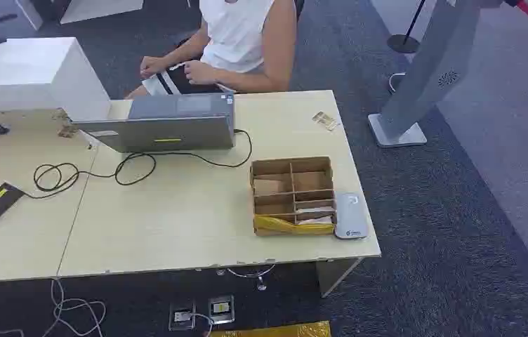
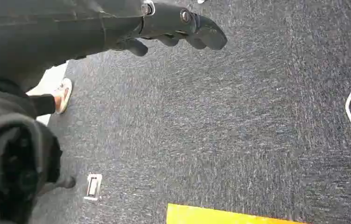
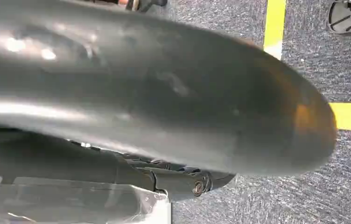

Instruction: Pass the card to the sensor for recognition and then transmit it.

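A brown cardboard tray (image 1: 292, 166) with several compartments stands near the table's right end. Pale cards (image 1: 314, 210) lie in its right-hand slots and a strip of yellow tape covers its near wall. A flat grey sensor pad (image 1: 350, 215) lies against the tray's right side. In the left wrist view my left hand (image 2: 173, 28) hangs over dark carpet, fingers loosely apart and holding nothing. In the right wrist view dark fingers (image 3: 183, 179) of my right hand peek out under a large blurred grey part, their pose unclear.
A grey laptop (image 1: 166, 125) with a black cable (image 1: 93, 172) sits at the table's far side, a seated person (image 1: 236, 42) behind it. A white box (image 1: 26, 74) stands far left and a grey stand (image 1: 426, 70) on the floor to the right.
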Tool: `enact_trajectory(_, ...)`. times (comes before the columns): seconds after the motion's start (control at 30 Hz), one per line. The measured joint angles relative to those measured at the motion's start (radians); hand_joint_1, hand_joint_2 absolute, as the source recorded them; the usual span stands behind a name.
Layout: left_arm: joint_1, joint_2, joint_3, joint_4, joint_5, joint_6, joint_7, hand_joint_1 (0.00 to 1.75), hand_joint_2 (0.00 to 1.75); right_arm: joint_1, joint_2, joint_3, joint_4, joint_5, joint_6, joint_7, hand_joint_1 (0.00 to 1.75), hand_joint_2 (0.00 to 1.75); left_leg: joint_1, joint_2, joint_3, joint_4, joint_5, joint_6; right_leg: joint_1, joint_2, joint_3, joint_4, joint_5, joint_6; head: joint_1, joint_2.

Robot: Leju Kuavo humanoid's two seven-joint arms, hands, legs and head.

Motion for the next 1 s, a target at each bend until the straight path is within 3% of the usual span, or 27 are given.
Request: enact_trajectory(1.0, 0.0, 0.005, -0.019, 0.006, 0.007, 0.0, -0.001, 0.0, 0.0, 0.001, 0.0, 0.004, 0.0, -0.017, -0.003, 0.001, 0.0, 0.0, 0.0, 0.0, 0.0, 0.0, 0.0, 0.0, 0.0, 0.0, 0.0, 0.0, 0.0, 0.0, 0.0, 0.0)
